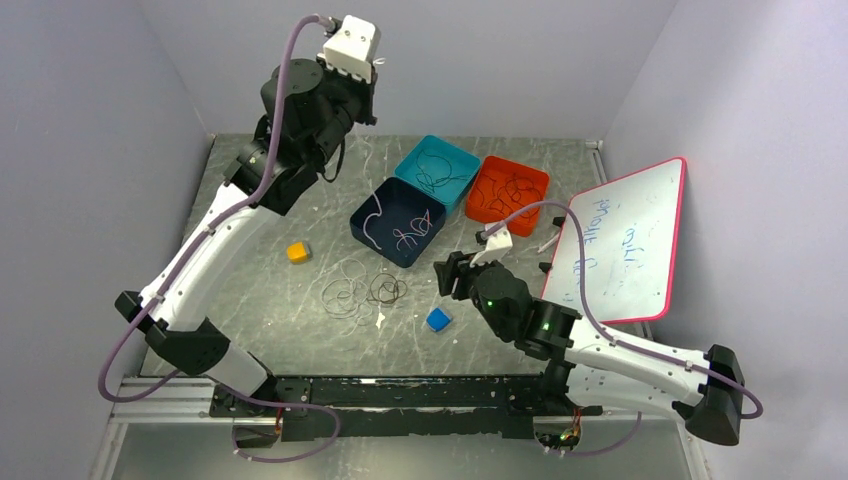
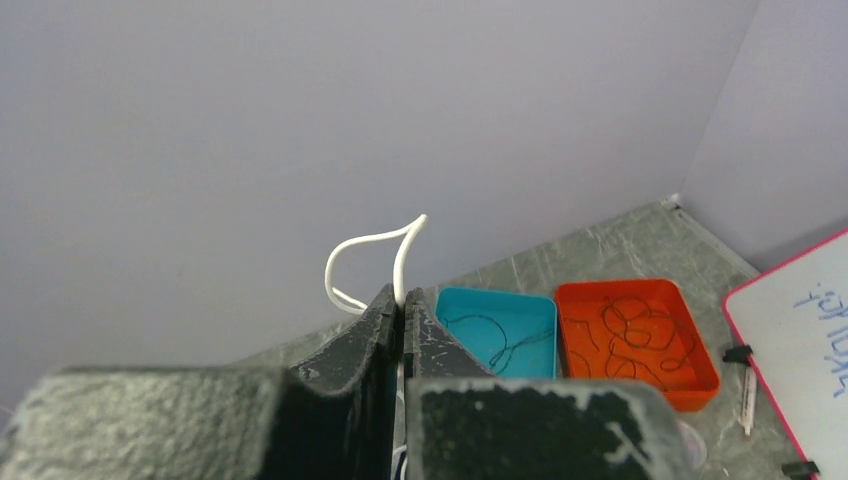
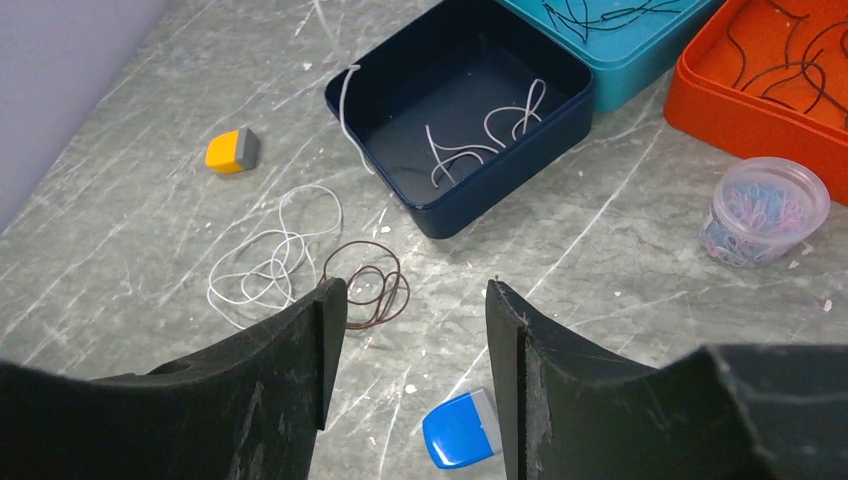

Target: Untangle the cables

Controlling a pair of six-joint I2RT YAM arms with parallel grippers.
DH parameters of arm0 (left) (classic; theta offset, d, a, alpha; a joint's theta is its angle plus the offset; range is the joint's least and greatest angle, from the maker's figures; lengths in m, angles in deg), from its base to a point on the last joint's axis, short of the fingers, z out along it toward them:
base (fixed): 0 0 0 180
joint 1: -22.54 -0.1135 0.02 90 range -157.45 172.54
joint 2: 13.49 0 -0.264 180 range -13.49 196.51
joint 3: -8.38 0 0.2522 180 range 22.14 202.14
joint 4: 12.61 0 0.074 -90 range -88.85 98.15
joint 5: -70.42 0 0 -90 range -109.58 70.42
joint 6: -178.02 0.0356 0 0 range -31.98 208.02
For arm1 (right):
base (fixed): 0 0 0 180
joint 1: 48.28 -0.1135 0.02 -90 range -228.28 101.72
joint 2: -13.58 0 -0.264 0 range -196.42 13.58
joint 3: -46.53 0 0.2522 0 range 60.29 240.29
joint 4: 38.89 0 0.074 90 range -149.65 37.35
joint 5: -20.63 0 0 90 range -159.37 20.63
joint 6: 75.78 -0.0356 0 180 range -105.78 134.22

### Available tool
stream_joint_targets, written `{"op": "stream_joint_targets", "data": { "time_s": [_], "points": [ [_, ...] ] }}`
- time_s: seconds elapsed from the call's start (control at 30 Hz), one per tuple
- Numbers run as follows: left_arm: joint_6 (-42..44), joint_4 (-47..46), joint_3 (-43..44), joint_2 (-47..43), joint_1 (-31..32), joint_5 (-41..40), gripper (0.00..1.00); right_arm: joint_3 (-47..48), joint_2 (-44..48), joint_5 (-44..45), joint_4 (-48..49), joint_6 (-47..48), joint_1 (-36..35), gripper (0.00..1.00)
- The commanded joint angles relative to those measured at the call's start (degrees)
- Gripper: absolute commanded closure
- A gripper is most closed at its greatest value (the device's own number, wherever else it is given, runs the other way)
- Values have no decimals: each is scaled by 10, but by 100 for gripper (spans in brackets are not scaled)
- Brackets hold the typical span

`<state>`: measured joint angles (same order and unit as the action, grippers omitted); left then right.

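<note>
Two blocks (image 1: 298,252) flanking the cables (image 1: 360,290), navy bin (image 1: 375,245) behind.

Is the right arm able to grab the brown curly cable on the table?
Probably yes. The right gripper is open and points toward the brown cable, which lies close by on the bare table. Nothing stands between them, so the way looks free.

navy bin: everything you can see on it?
The navy bin is a square, open-topped tray with rounded corners, seemingly glossy plastic. It stands upright on the marbled grey table, its far side close against the teal bin. Inside, pale cables lie looped on its floor, and one white strand drapes over a rim.
</note>
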<state>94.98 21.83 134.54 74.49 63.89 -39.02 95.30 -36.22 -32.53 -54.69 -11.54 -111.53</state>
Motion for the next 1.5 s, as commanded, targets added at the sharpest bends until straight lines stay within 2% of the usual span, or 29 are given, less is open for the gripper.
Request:
{"op": "stream_joint_targets", "data": {
  "time_s": [0.0,0.47,0.83,1.47],
  "points": [
    [9,-33,48,5,-14,18,93,-5,13,20,-12,-11,-2,43],
    [7,-53,52,41,-40,52,93,-7,7,21,-14,-15,-2,43],
    [-33,-74,-29,64,-76,95,93,-9,11,23,-26,-20,-1,43],
    [-143,-76,-214,67,-85,186,93,-15,4,26,-24,-21,-2,42]
  ]
}}
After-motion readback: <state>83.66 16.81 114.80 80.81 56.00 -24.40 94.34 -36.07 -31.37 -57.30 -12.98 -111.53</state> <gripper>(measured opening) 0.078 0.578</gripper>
